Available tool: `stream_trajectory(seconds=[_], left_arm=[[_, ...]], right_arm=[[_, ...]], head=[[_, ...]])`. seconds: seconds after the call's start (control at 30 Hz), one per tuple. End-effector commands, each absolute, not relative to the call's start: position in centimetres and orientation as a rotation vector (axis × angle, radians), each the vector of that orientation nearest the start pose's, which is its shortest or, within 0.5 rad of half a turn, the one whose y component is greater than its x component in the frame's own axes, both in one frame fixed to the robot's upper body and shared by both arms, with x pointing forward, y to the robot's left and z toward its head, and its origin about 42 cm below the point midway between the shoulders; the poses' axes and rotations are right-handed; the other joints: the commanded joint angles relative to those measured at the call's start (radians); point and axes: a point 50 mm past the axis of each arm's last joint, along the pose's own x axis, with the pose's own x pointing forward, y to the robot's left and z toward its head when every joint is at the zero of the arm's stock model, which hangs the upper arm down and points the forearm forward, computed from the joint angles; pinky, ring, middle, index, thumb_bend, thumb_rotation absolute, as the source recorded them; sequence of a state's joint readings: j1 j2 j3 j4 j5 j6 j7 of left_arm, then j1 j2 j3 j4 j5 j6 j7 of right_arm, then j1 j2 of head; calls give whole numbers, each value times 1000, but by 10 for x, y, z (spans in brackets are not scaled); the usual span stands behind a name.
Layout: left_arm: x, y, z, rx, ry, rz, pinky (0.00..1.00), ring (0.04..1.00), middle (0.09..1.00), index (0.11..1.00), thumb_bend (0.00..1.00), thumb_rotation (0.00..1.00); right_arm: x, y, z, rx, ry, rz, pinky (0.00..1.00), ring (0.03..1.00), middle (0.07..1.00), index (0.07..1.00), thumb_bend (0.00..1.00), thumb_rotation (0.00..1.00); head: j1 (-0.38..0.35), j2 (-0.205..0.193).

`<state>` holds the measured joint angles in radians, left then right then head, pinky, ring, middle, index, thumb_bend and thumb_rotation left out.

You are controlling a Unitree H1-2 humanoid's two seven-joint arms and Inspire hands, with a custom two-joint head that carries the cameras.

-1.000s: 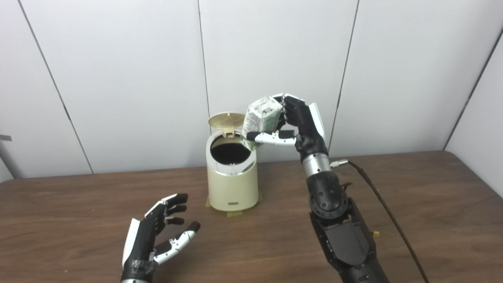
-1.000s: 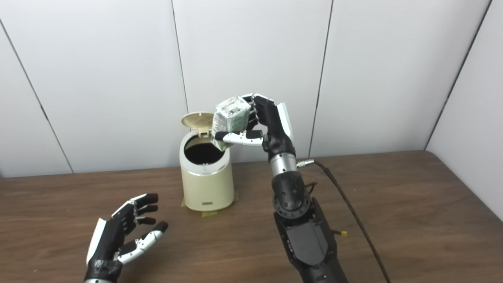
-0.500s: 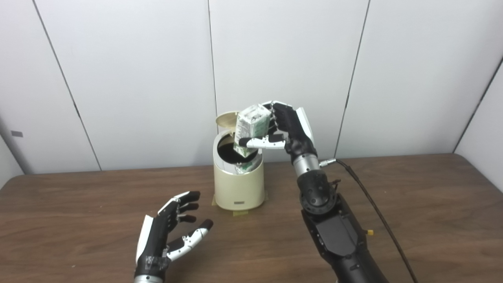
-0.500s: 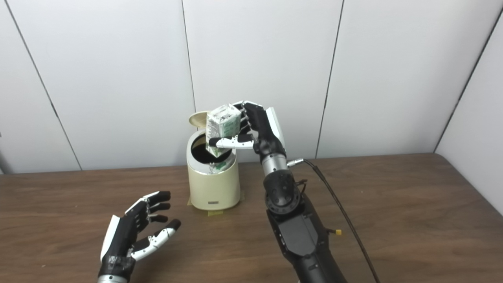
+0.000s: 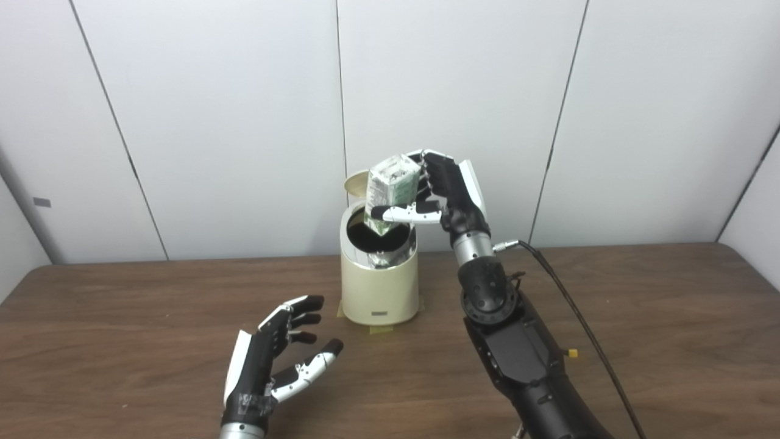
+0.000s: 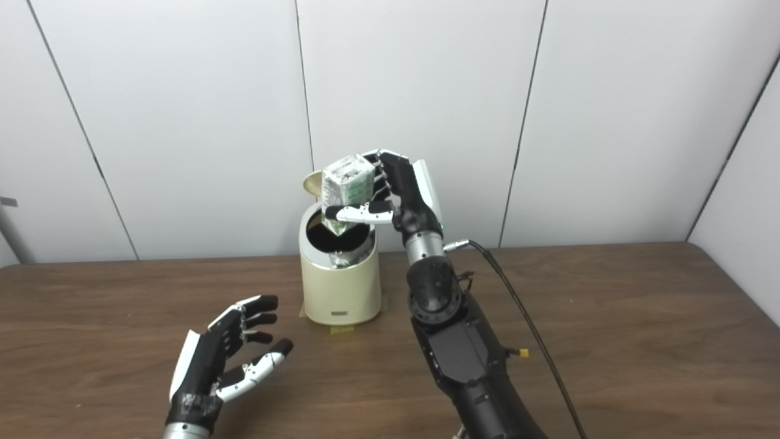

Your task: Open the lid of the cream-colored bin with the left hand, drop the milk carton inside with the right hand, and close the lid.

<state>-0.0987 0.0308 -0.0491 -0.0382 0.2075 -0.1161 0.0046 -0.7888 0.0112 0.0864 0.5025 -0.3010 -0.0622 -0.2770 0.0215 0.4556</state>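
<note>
The cream-colored bin (image 5: 379, 290) stands at the table's middle back with its round lid (image 5: 355, 182) tipped up behind the dark opening. My right hand (image 5: 448, 192) is shut on the green-and-white milk carton (image 5: 390, 192), holding it tilted directly over the opening, its lower corner near the rim. The shiny rim reflects the carton. My left hand (image 5: 268, 360) hovers open over the table in front of and to the left of the bin, palm facing right, holding nothing.
The brown wooden table (image 5: 640, 341) reaches to the white panelled wall behind. A black cable (image 5: 579, 329) runs from my right wrist down across the table's right part. Tape strips (image 5: 381, 329) sit under the bin's base.
The camera has panned left, shifting the whole scene rightward. My right hand has carried the carton from beside the bin's rim to over the opening. The left hand stays open in place.
</note>
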Motion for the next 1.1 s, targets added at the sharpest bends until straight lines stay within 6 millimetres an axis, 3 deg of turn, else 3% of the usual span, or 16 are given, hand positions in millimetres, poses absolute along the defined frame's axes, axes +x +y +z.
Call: stream_trajectory(seconds=[0.0,1.07], left_arm=[[317,193,160,232,-330,-60,639,747,781,749,615,154],[314,189,165,223,-328,-62,618,742,781,749,618,135]], right_arm=[[499,-102,306,-319,-535,-19,274,326,434,527,522,0],[499,-97,284,-349,-524,16,286,328,425,531,520,0]], head=[[0,2],[19,27]])
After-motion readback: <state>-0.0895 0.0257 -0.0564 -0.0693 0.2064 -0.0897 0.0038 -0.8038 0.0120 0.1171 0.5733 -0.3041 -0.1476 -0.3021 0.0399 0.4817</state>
